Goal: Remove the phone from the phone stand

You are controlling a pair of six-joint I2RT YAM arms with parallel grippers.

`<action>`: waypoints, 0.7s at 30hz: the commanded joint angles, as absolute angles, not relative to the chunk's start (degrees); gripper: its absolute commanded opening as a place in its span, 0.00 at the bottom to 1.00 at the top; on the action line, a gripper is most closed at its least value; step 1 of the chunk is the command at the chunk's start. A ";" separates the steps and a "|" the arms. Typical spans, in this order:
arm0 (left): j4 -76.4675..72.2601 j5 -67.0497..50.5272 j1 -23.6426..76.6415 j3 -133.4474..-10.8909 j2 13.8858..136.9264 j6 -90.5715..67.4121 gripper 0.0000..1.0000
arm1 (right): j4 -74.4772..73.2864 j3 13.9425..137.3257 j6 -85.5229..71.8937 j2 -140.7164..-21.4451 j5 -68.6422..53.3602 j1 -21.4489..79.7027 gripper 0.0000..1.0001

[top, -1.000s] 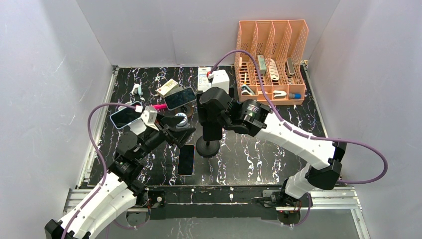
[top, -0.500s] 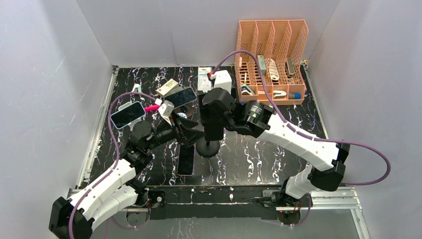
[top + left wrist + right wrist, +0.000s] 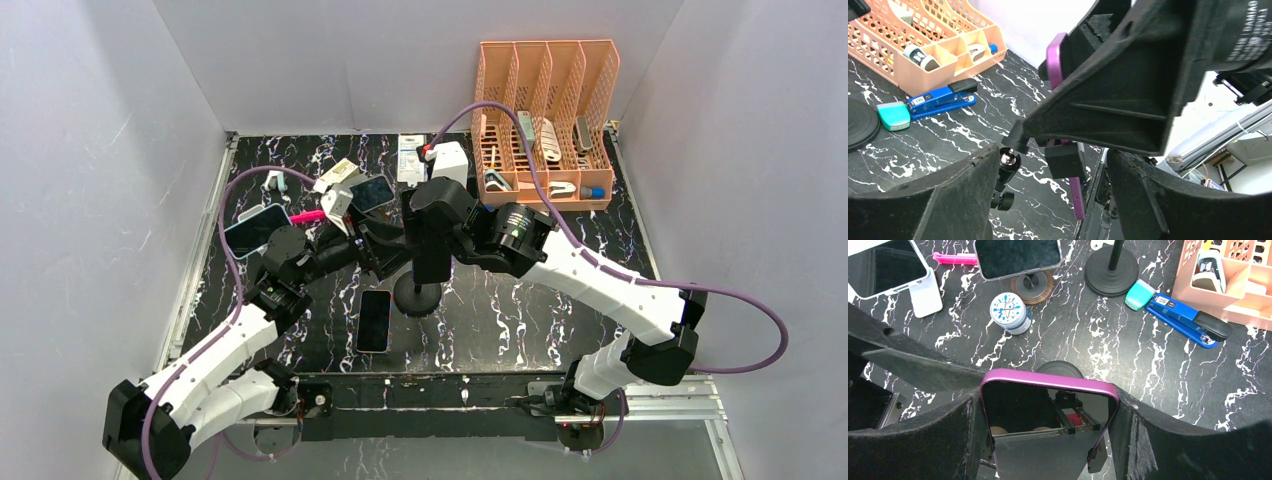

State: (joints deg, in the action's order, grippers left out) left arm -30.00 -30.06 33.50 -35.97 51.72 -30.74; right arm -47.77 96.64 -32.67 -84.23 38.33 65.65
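Since the earlier frames the left arm has swung in toward the middle. Its left claw (image 3: pixel 388 250) now sits at the phone stand (image 3: pixel 418 296), fingers apart on either side of the stand's neck joint (image 3: pixel 1008 160); whether they touch it cannot be told. The right claw (image 3: pixel 432 248) remains clamped on the purple-edged phone (image 3: pixel 1048 412), which is still up on the stand above the round base on the marbled surface (image 3: pixel 500 310). From above, the right wrist hides most of the phone. The right wrist view cuts off its lower end.

Black marbled table (image 3: pixel 520 310) bears the phone stand (image 3: pixel 418 297), a stapler (image 3: pixel 1188 322), orange organizer (image 3: pixel 545 60).
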 commanded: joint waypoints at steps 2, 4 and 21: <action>-31.81 -31.72 33.31 -38.26 53.44 -31.03 0.74 | -47.64 97.50 -31.64 -82.17 39.03 65.74 0.47; -32.33 -32.28 33.31 -38.22 53.77 -31.51 0.73 | -47.64 97.64 -31.64 -82.35 38.93 65.74 0.47; -33.23 -34.63 33.31 -36.57 53.40 -31.97 0.06 | -47.20 95.05 -33.02 -81.40 40.37 65.65 0.38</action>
State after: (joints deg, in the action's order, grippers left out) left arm -31.75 -33.50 33.50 -36.47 54.22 -32.97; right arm -47.86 96.42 -32.84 -84.07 38.26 65.65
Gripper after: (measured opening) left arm 0.216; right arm 0.828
